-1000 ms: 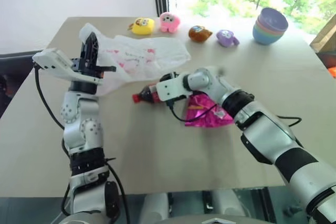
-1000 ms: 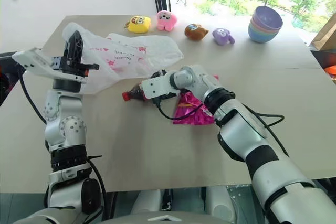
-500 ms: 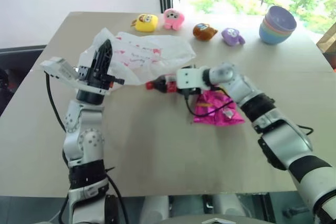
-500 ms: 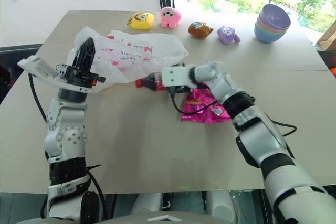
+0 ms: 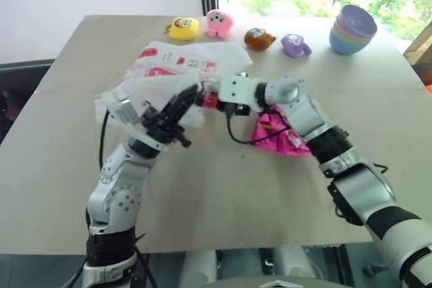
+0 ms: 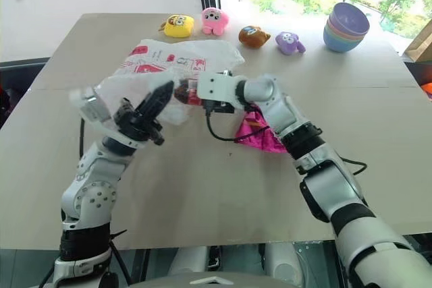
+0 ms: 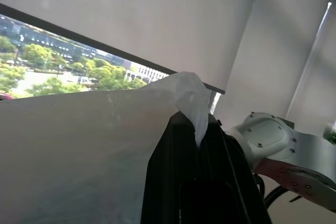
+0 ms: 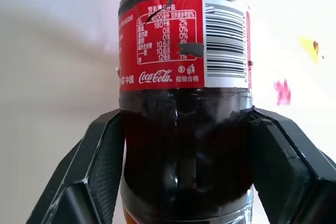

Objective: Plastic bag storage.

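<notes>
Left gripper (image 5: 181, 102) pinches plastic bag (image 5: 177, 72) rim; right gripper (image 8: 181, 124) clamps cola bottle (image 8: 184, 77) just beside it. Advice: keep mouth lifted open, feed bottle straight in.

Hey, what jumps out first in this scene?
The two claws meet over the middle of the table: the right claw grips a dark cola bottle, and the left claw pinches the white plastic bag. Beside them lies a magenta snack packet.
</notes>
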Robot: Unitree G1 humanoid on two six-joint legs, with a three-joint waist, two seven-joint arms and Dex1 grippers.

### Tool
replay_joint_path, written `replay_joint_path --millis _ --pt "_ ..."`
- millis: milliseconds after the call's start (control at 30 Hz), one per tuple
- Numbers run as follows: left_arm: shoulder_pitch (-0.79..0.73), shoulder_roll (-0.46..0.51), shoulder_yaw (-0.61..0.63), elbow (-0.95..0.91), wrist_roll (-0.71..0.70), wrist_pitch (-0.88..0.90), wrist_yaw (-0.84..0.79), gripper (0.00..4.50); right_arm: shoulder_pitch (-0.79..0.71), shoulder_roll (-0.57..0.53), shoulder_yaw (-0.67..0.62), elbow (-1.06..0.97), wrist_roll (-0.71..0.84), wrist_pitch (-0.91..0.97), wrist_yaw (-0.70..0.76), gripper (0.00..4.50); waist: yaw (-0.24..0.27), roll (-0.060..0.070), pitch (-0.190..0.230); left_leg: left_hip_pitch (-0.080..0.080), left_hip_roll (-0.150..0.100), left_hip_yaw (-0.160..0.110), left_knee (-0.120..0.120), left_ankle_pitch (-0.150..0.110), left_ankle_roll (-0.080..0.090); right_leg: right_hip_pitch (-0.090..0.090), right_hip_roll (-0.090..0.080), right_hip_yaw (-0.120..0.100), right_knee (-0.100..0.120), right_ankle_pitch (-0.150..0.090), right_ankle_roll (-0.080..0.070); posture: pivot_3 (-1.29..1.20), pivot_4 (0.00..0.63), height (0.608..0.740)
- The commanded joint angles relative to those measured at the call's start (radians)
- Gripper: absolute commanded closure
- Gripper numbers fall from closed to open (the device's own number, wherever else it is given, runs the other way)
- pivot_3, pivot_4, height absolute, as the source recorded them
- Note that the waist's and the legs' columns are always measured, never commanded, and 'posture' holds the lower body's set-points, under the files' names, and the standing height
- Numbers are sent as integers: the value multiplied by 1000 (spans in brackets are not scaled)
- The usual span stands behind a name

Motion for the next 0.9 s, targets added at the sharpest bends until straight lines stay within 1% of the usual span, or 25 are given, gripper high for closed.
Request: replay_joint_path --millis 33,67,167,267,400,533,633,733,800,833,867,900 --pt "48 38 -78 -73 12 33 -85 4500 -67 98 -32 8 50 -32 -78 1639 -3 0 0 0 0 0 0 0 0 -1 0 1 0 0 0 0 150 740" --pt "53 44 -91 -76 16 36 -98 4500 -69 116 -36 20 59 -39 -86 1639 -2 0 0 0 0 0 -1 0 0 -1 0 1 0 0 0 0 150 740" --pt "58 54 -115 -93 8 50 -122 4500 -60 212 -127 54 177 30 -115 1639 -1 0 0 0 0 1 -1 0 0 -1 0 1 0 0 0 0 150 740" --pt "65 63 -117 -102 8 51 -132 4500 -79 244 -215 103 237 70 -190 1639 0 0 0 -1 0 3 0 0 0 -1 0 1 0 0 0 0 150 740" --pt "77 65 -86 -98 -5 40 -136 4500 -100 223 -360 120 333 144 -321 1639 24 0 0 -1 0 3 0 0 0 0 0 -1 0 0 0 0 150 740" --pt "65 60 -47 -79 -14 30 -132 4500 -56 164 -426 21 389 268 -357 1639 27 0 0 -1 -1 3 1 0 0 0 -1 -1 0 0 0 0 150 740" --pt "35 47 -14 -58 -32 24 -121 4500 -20 148 -482 -83 445 411 -415 1639 22 1 0 -1 -1 3 -1 0 0 -1 0 0 0 0 0 0 150 740" --pt "-20 19 33 -38 -84 25 -86 4500 11 150 -538 -191 481 591 -525 1639 16 1 1 -1 0 3 -1 0 0 -2 1 1 0 0 0 0 150 740" --pt "-58 -8 65 -29 -144 38 -50 4500 26 165 -567 -249 499 677 -591 647 13 1 1 -1 1 3 -1 0 0 -2 1 2 1 0 0 0 150 740" --pt "-71 -17 73 -28 -162 44 -37 4500 30 172 -580 -268 509 704 -617 288 11 1 1 -1 1 2 -1 0 0 -2 1 2 1 0 0 0 150 740" --pt "-82 -25 78 -27 -175 51 -23 4500 31 181 -595 -283 518 726 -645 133 10 1 1 -1 0 1 -1 0 0 -2 1 2 1 0 0 0 150 740" --pt "-91 -33 80 -27 -186 56 -10 4500 30 190 -612 -289 529 742 -670 133 9 1 1 -1 0 1 -1 0 0 -2 1 2 1 0 0 0 150 740"
